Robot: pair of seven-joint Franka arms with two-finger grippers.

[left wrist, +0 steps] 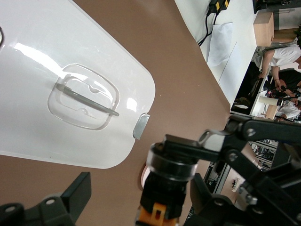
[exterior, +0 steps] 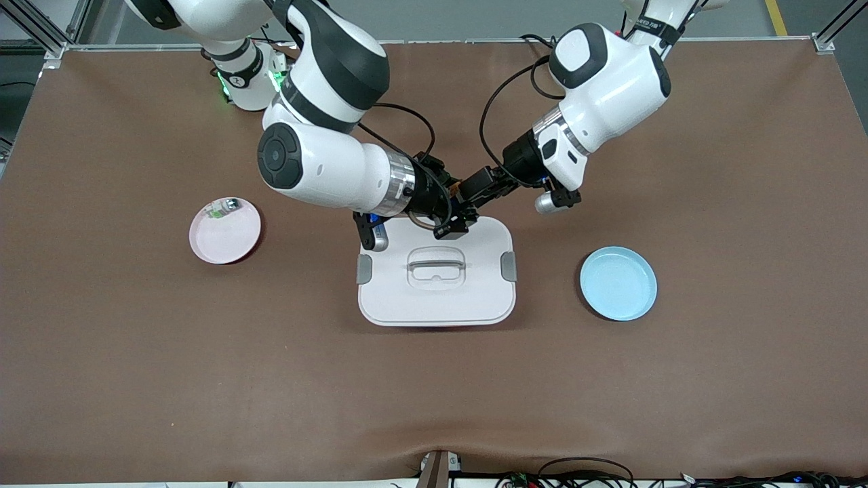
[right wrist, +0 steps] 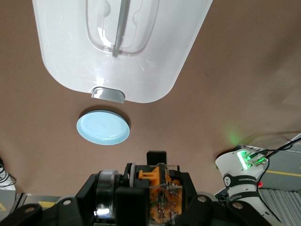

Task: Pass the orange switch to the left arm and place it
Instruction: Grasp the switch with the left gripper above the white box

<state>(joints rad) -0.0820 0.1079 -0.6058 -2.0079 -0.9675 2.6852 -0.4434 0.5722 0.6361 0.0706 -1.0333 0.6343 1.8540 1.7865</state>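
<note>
The front camera looks down from high across the brown table (exterior: 135, 379), facing the arm bases, with the large white rounded-rectangular lidded box (exterior: 437, 298) near mid-frame. Both wrist cameras hang close above that box (left wrist: 42, 94) (right wrist: 61, 47); all three views share its clear lid handle (exterior: 435, 261) (left wrist: 87, 99) (right wrist: 117, 28).

Both hands meeting over the box (exterior: 436, 291), apparently around a small part, pink plate (exterior: 224, 232), blue plate (exterior: 618, 282)

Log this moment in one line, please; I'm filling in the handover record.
phase: handover over box | right gripper: shut on orange switch | left gripper: fingers around switch, not clamped | blue plate: empty
</note>
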